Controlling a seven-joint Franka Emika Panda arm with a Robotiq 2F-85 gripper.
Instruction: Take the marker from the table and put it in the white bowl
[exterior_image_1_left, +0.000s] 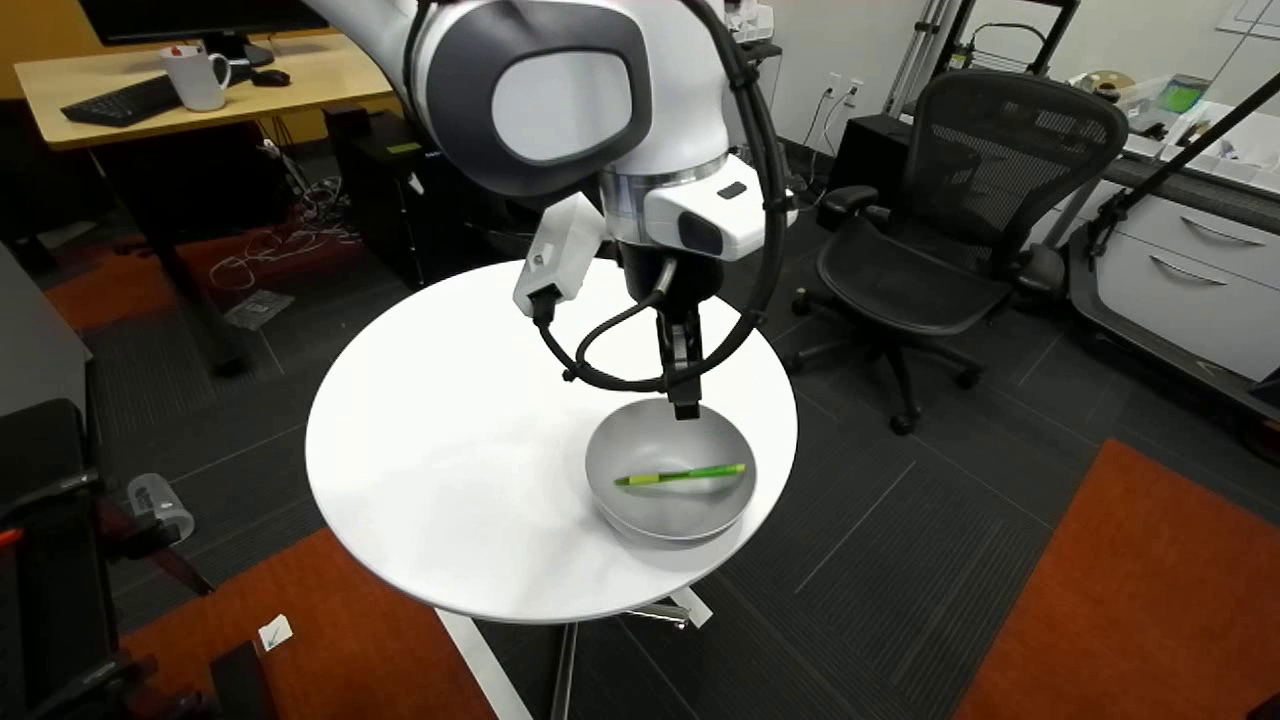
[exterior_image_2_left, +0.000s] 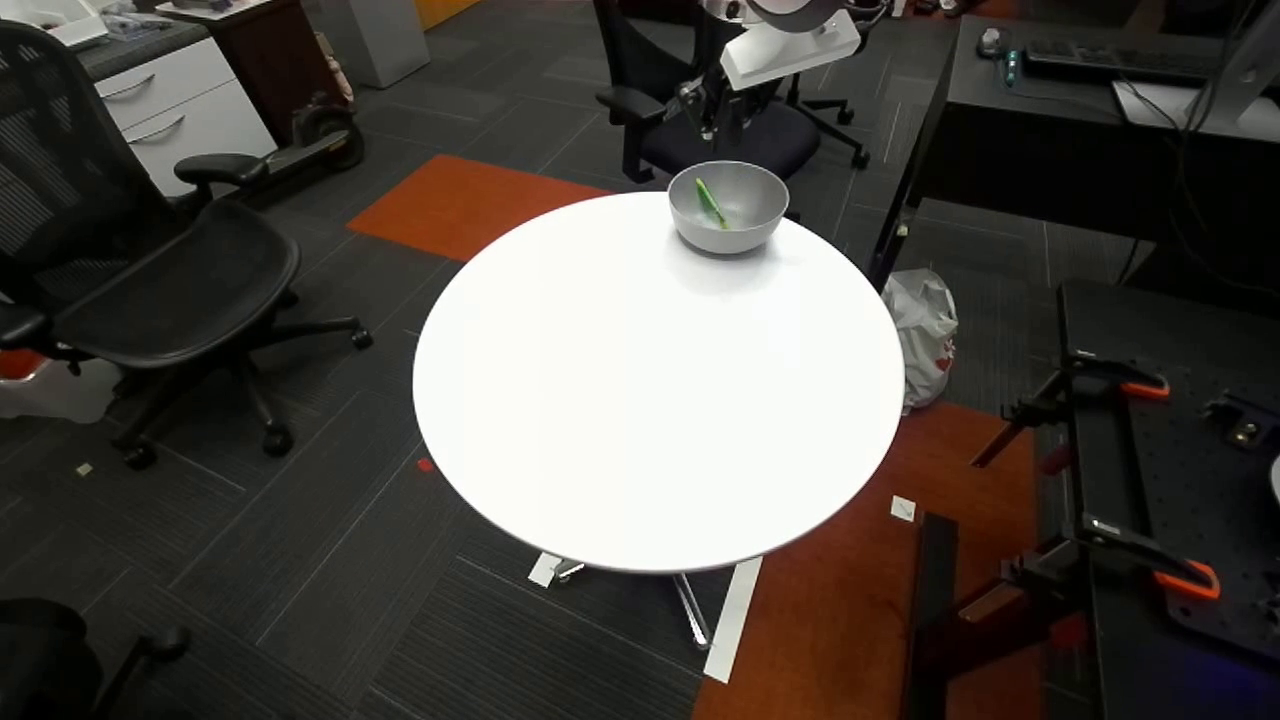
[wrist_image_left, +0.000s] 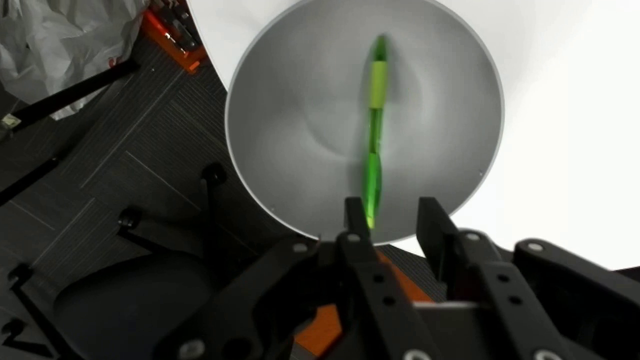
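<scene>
green pen (wrist_image_left: 376, 131) chilling in a grey bowl (wrist_image_left: 295, 115), near the edge of the table (exterior_image_2_left: 650, 400), claw (wrist_image_left: 391, 215) close by, fingers (wrist_image_left: 355, 215) apart

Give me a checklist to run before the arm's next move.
1. Gripper empty: ok, jaws apart, nothing held.
2. Gripper clear of the grey bowl: ok, gap visible in an exterior view.
3. Marker inside the bowl: ok in all three views.
4. Bowl upright on the table: ok.
5. Bowl well away from table edge: not ok, near it.
6. Marker at rest: cannot tell from stills.
</scene>
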